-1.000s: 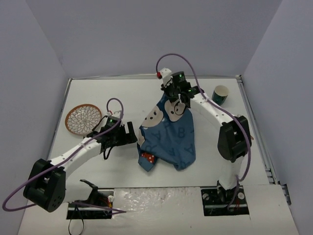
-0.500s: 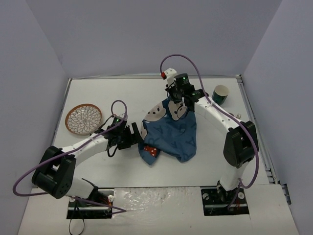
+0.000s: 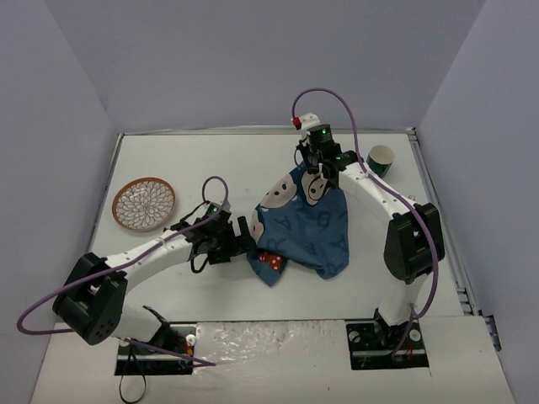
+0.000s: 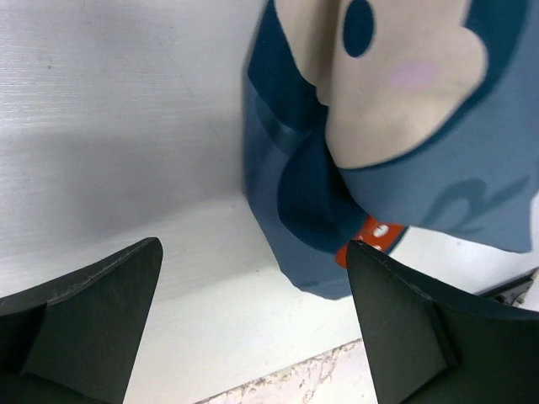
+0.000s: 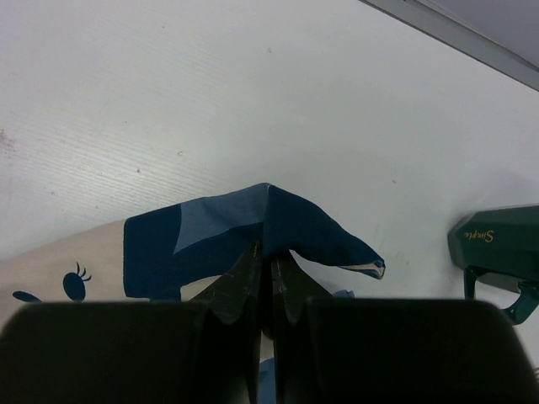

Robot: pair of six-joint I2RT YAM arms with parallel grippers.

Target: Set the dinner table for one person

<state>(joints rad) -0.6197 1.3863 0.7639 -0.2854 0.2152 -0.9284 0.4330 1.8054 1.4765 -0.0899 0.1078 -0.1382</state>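
The blue cartoon-printed placemat [image 3: 305, 225] lies crumpled on the white dinner table [image 3: 253, 168]. My right gripper [image 3: 318, 170] is shut on the placemat's far corner [image 5: 278, 220] and holds it lifted off the table. My left gripper [image 3: 245, 236] is open and empty, low over the table at the placemat's near left corner [image 4: 316, 252], which lies between and just beyond its fingers. A patterned orange-rimmed plate [image 3: 144, 204] lies at the left. A green and white cup [image 3: 380, 161] stands at the far right; it also shows in the right wrist view [image 5: 497, 252].
Grey walls enclose the table on three sides. A metal rail [image 3: 442, 227] runs along the right edge. The arm bases and a marbled strip [image 3: 269, 345] sit at the near edge.
My right gripper has carried the placemat's far corner to the right, dragging the cloth rightward. My left gripper has followed to the right, staying open at the cloth's near left corner.
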